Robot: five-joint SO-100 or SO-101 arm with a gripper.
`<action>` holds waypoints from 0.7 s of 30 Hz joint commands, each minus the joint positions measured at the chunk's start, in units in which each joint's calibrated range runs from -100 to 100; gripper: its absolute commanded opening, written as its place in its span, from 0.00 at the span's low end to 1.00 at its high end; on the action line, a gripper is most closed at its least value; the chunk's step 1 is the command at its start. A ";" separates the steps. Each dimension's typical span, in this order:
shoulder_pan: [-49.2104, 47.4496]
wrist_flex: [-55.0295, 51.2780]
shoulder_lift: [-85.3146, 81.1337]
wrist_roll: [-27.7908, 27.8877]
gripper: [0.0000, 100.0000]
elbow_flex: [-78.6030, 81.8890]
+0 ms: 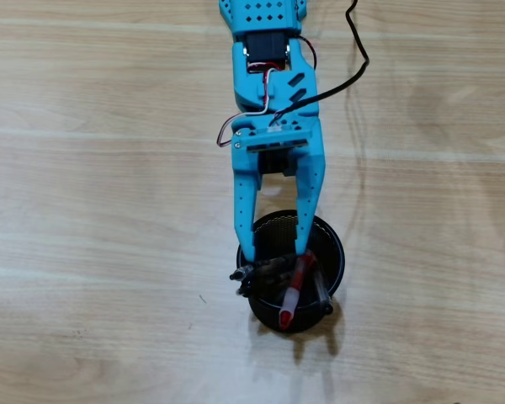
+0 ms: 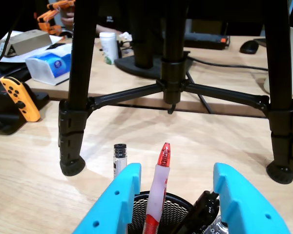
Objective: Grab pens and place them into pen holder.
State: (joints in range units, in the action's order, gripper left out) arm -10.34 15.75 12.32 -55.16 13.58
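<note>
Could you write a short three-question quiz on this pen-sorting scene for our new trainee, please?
1. True or false: the red pen stands inside the pen holder.
2. In the wrist view, what stands on the table beyond the gripper? A) a black tripod B) a laptop C) a potted plant
3. In the overhead view, is any pen lying loose on the table?

Key
1. True: it leans in the mesh cup between the two blue fingers, and is not gripped.
2. A: the black tripod has its legs spread across the wooden surface.
3. No: every pen visible is in or at the holder.
</note>
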 commanded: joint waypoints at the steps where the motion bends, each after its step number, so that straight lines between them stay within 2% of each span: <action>1: -0.77 0.69 -2.68 -0.28 0.18 -2.72; 7: 0.05 0.33 -15.50 3.23 0.03 8.05; 13: 1.33 0.33 -31.89 8.93 0.02 24.43; 16: 1.60 0.33 -41.07 13.38 0.02 33.75; 21: 1.33 0.33 -62.89 26.21 0.02 57.65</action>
State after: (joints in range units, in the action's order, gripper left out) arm -9.58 15.67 -36.53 -36.28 58.74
